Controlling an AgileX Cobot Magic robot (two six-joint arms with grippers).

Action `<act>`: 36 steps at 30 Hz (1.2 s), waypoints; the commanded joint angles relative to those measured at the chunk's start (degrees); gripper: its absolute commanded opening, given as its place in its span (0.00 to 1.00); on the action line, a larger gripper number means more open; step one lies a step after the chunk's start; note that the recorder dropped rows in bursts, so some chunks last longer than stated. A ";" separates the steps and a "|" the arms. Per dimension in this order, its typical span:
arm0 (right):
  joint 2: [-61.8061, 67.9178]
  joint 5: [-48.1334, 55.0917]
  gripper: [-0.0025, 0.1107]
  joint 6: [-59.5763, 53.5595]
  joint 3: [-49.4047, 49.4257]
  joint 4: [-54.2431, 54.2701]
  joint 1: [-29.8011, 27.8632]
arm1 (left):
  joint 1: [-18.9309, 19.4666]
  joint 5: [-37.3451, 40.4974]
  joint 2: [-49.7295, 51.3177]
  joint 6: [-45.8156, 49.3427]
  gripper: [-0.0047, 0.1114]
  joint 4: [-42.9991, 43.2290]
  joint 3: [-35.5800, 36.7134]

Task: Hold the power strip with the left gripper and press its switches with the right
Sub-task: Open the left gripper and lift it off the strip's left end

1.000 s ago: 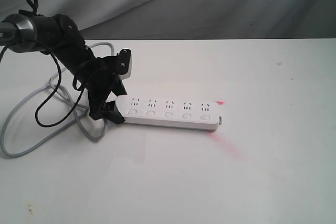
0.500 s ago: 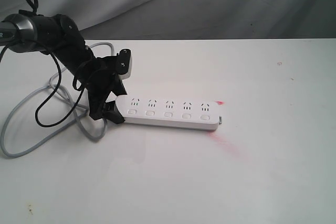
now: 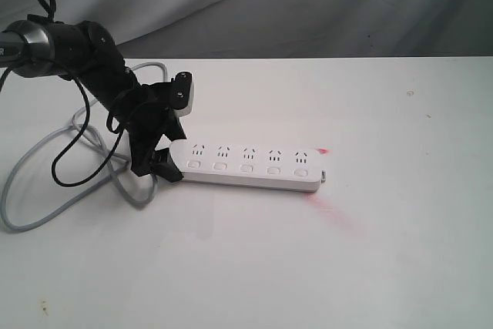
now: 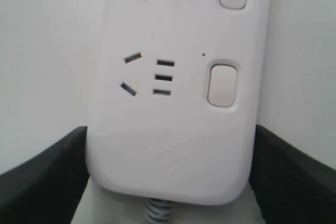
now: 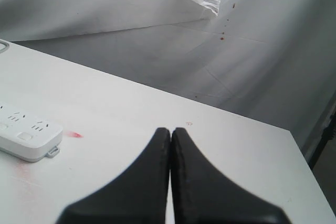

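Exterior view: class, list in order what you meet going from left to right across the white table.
Grey cord → left gripper → power strip → red smear

Table (image 3: pixel 400 213) right of and before the power strip (image 3: pixel 246 166) lies open; left gripper (image 3: pixel 172 158) and looped grey cord (image 3: pixel 141 203) crowd its left end.
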 commanded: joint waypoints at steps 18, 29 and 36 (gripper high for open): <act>-0.24 -0.06 0.02 0.33 0.19 -0.51 -0.45 | 0.01 3.20 -0.02 -9.47 0.94 -2.23 0.07; -0.24 -0.06 0.02 0.33 0.19 -0.51 -0.45 | 0.01 5.32 -10.47 -14.67 0.94 4.64 -0.04; -0.24 -0.06 0.02 0.33 0.19 -0.51 -0.45 | 0.01 10.78 -23.06 -19.87 0.94 8.19 -0.04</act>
